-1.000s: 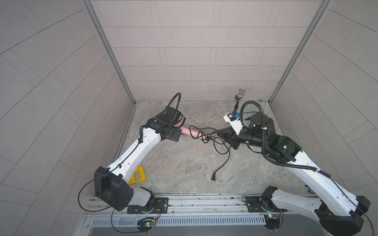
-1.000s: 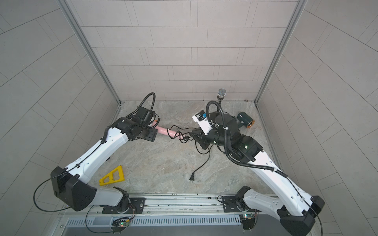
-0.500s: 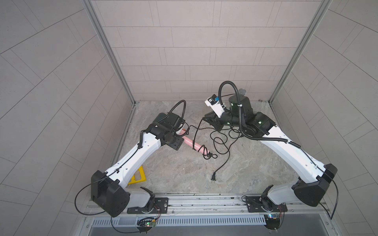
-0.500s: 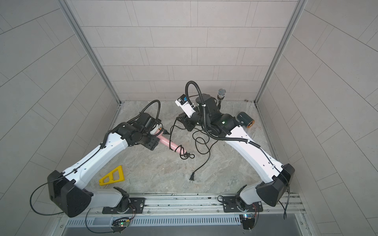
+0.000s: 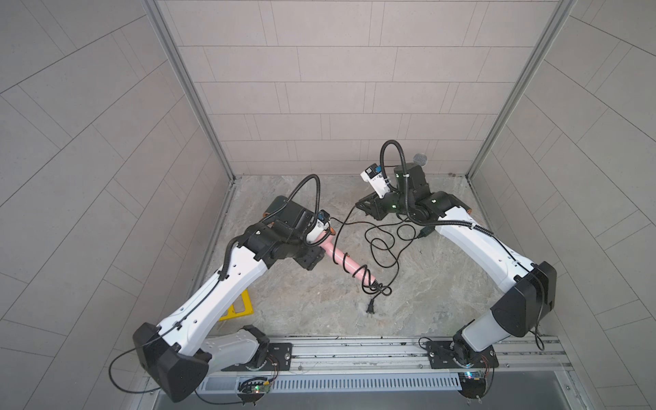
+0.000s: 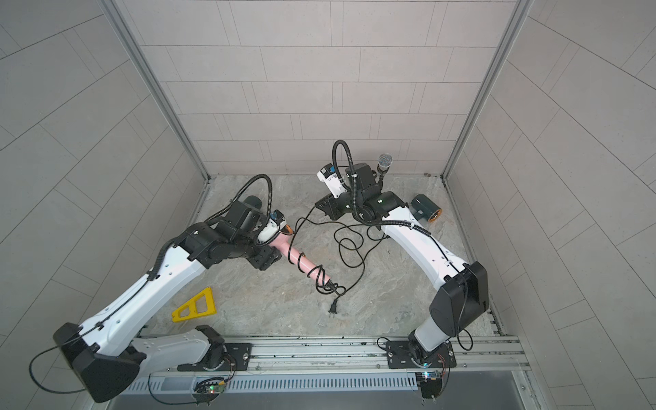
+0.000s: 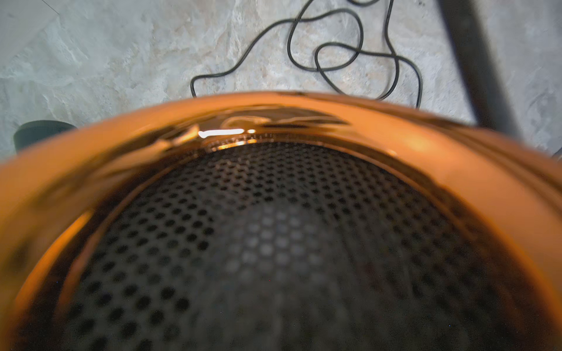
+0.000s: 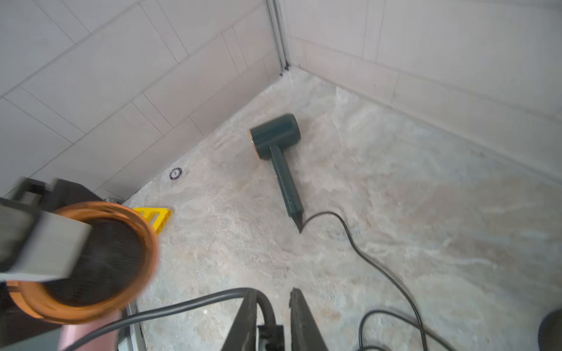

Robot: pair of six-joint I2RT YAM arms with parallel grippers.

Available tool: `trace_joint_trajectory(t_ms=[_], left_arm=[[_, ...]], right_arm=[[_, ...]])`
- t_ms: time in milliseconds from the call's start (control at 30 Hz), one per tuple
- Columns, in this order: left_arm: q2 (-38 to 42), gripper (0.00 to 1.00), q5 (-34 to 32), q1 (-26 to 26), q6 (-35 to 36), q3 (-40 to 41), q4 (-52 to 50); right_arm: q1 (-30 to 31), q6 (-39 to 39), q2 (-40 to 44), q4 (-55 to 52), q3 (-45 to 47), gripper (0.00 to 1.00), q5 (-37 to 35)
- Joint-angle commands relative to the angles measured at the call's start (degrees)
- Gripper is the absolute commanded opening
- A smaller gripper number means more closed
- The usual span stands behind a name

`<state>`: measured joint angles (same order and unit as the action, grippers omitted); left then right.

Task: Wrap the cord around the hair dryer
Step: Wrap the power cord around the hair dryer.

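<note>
Showing the hair dryer (image 5: 349,264) left of centre on the surface (image 5: 426,301), its pink handle pointing toward the middle and carrying a few turns of cord (image 5: 387,245). My left end effector (image 5: 317,248) was clamped on its head; my right end effector (image 8: 270,319), near the back wall, was closed on the cord. Slack loops lay between them, and the plug (image 5: 371,309) rested on the surface. A green dryer (image 8: 275,136) lay near the far left corner.
</note>
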<state>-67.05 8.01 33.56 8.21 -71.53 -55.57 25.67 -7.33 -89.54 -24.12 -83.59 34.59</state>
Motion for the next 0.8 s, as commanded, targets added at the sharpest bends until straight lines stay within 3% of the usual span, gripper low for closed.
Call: trace_joint_trajectory(t_ms=[0, 500, 767], left_arm=[[2.98, 0.00, 5.12, -0.33, 0.05, 0.51, 2.94], [4.55, 0.00, 12.17, -5.57, -4.27, 2.14, 7.87], [5.81, 0.00, 22.09, -7.36, -11.87, 4.01, 17.50]], right_arm=[[-2.21, -2.29, 2.22, 5.43, 5.79, 0.00, 1.59], [-7.08, -9.48, 16.47, 13.22, 26.37, 0.00, 1.95], [-6.91, -16.40, 15.74, 22.26, 33.19, 0.00, 5.84]])
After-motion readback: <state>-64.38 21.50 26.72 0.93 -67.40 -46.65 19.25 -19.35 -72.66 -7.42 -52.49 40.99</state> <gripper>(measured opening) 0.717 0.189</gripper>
